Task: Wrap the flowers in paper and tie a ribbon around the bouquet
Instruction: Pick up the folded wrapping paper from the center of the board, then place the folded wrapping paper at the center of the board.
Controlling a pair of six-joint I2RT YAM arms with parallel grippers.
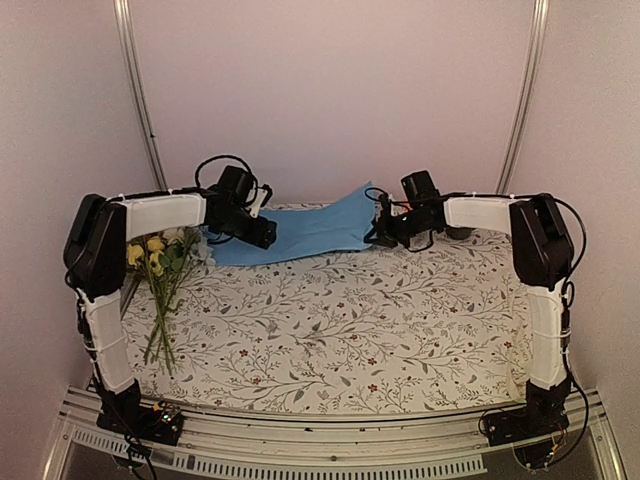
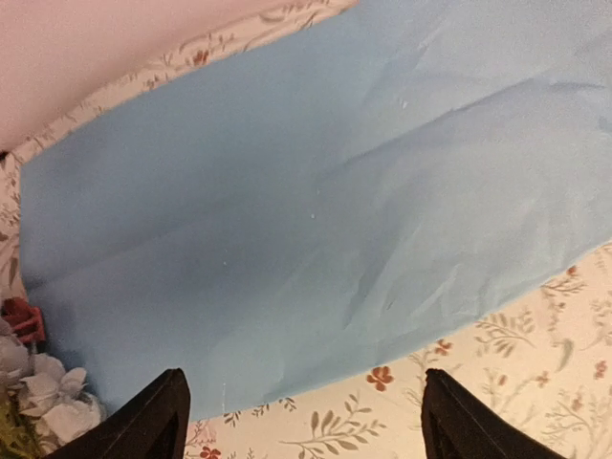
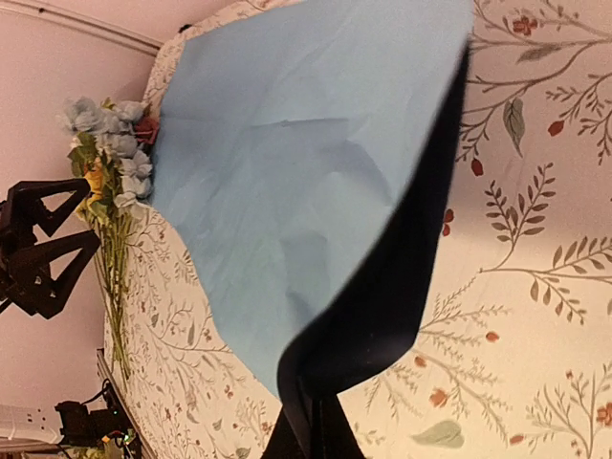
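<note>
Top view: paper (image 1: 300, 232) is lying along the far edge of the tablecloth (image 1: 350, 340). Its right corner is being lifted by the right gripper (image 1: 383, 234), whose jaws are pinching shut on it. The left gripper (image 1: 264, 234) is hovering over the paper's left end, jaws wide and holding nothing. Flowers (image 1: 160, 265) are lying at the left, beside the left arm. No ribbon is showing.

Left wrist view: the fingers (image 2: 158, 421) are standing wide apart over the sheet's near edge. Risk: jaws closing here could be gathering tablecloth along with paper, or creasing the sheet.

Right wrist view: the pinched corner is curling over and showing its navy underside. Risk: a thin sheet hanging from one corner could be tearing or slipping free under a hard pull, and a leftward drag could be pushing it into the blooms.

All views: no brand, label or writing is showing.
</note>
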